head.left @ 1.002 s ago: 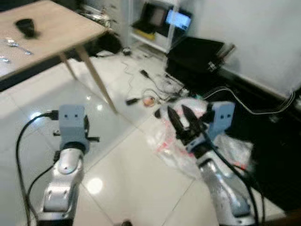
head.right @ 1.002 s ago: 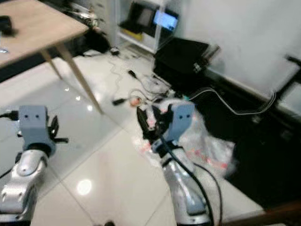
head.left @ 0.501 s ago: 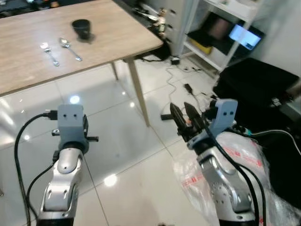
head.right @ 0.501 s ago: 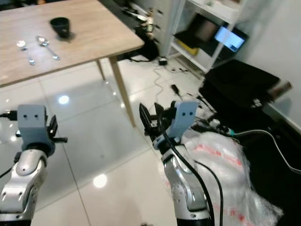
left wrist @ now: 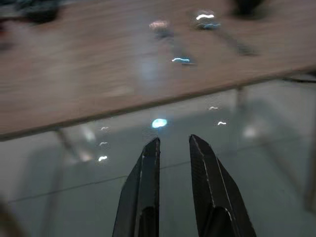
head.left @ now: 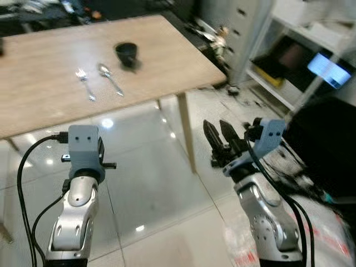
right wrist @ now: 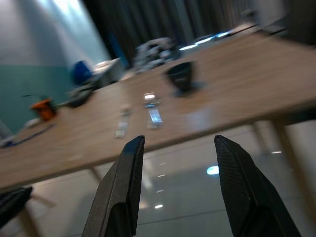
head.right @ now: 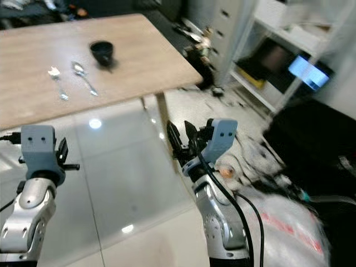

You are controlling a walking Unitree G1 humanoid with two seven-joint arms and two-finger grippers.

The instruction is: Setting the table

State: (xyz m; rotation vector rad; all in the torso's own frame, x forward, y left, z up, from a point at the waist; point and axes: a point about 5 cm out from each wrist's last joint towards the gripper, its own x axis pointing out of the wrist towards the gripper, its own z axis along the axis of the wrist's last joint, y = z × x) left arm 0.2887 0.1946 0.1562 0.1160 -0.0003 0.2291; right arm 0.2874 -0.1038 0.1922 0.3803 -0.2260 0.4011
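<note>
Ahead on the wooden bench (head.left: pixel 50 83), a fork (head.left: pixel 85 83), a spoon (head.left: pixel 110 79) and a dark cup (head.left: pixel 127 54) wait near its edge. Left end effector (left wrist: pixel 174 148) is narrow and empty; right end effector (right wrist: pixel 180 163) spread wide, empty. Risk: clipping the bench leg (head.left: pixel 187 130) when approaching. Open tiled floor (head.left: pixel 144 189) leaves room.

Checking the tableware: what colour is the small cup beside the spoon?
Black; the small black cup shows best in the left eye view.

Two black fingers (right wrist: pixel 118 197) of the right gripper (right wrist: pixel 175 190), spread wide apart, frame a wooden table (right wrist: pixel 237 94). On it sits a dark cup (right wrist: pixel 180 76), with blurred cutlery (right wrist: pixel 150 112) just beside it. Glossy floor (right wrist: pixel 192 192) lies beneath the table.
</note>
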